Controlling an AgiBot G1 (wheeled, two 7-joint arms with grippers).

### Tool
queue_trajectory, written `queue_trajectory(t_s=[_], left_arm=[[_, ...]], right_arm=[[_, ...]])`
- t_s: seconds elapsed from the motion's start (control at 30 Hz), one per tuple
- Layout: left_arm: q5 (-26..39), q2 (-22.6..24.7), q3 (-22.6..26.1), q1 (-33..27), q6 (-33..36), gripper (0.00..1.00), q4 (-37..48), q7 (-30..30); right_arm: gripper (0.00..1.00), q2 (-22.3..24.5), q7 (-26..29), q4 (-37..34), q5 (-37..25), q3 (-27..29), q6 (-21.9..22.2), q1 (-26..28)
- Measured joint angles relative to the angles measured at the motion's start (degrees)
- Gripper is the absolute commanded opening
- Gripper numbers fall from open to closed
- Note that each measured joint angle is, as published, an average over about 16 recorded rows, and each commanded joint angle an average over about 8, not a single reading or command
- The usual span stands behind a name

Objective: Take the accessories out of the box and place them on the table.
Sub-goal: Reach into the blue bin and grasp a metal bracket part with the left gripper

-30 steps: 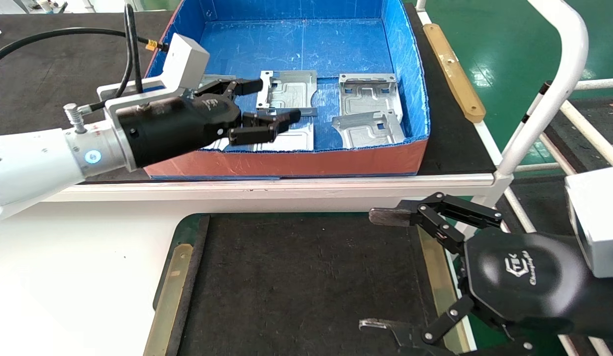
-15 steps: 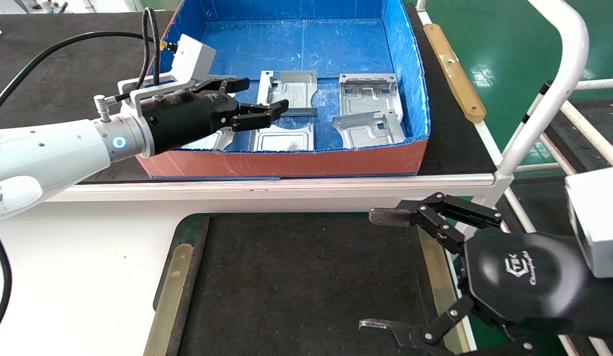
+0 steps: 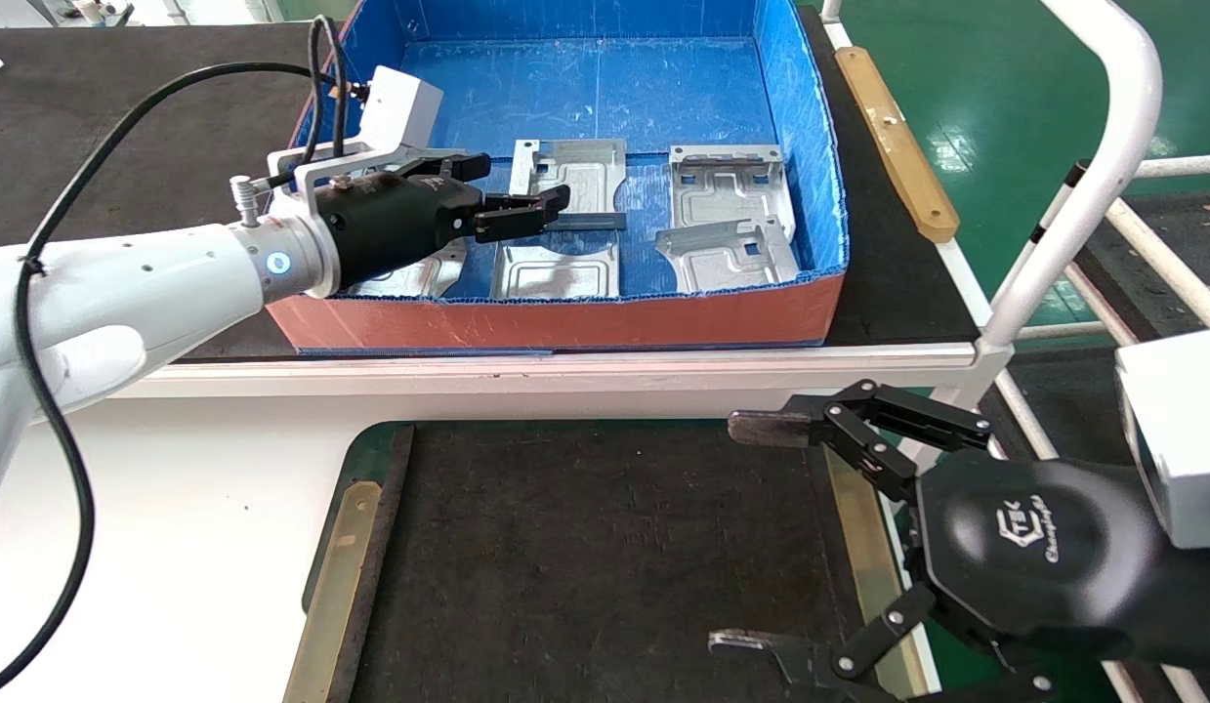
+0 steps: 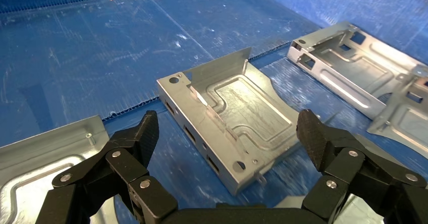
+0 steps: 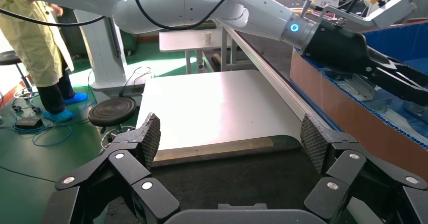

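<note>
White jointed arms, black left claw [image 3: 512, 188] (blue ring light behind), black cable, logo-marked right claw [image 3: 761, 532]

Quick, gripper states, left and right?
Left gripper: jaws open, empty, inside the box over a metal plate.
Right gripper: jaws open, empty, parked over the black mat.

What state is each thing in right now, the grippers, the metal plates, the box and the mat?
Left gripper: open, inside the box, over the middle plate, holding nothing.
Right gripper: open, empty, parked by the black mat's right edge.
Accessories: all lying in the box, none on the mat.
Box: open-topped, on the bench.
Black mat: bare.
</note>
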Motion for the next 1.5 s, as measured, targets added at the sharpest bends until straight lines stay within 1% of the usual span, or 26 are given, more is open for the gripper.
queue_trajectory(t_s=[0.33, 0.37, 0.6, 0.63, 1.5], left_arm=[[2.45, 2.10, 1.39, -1.22, -2.97, 1.00, 1.49, -2.32], [2.58, 2.22, 1.47, -1.29, -3.15, 0.97, 1.54, -2.51], [2.99, 2.59, 1.68, -1.48, -3.89, 0.10, 1.64, -3.29], [2.99, 2.60, 1.68, -1.48, -3.91, 0.01, 1.65, -3.34], [2.87, 2.45, 1.61, -1.40, -3.72, 0.00, 1.50, -3.01]], right_arm=[[1.00, 0.02, -0.02, 0.00, 0.03, -0.03, 0.02, 0.00], [1.00, 0.02, -0.02, -0.01, 0.03, -0.03, 0.02, 0.00], [1.00, 0.02, -0.03, -0.01, 0.04, -0.04, 0.03, 0.00], [1.00, 0.02, -0.03, -0.02, 0.04, -0.04, 0.03, 0.00], [1.00, 0.03, -0.03, -0.02, 0.05, -0.05, 0.04, 0.00]])
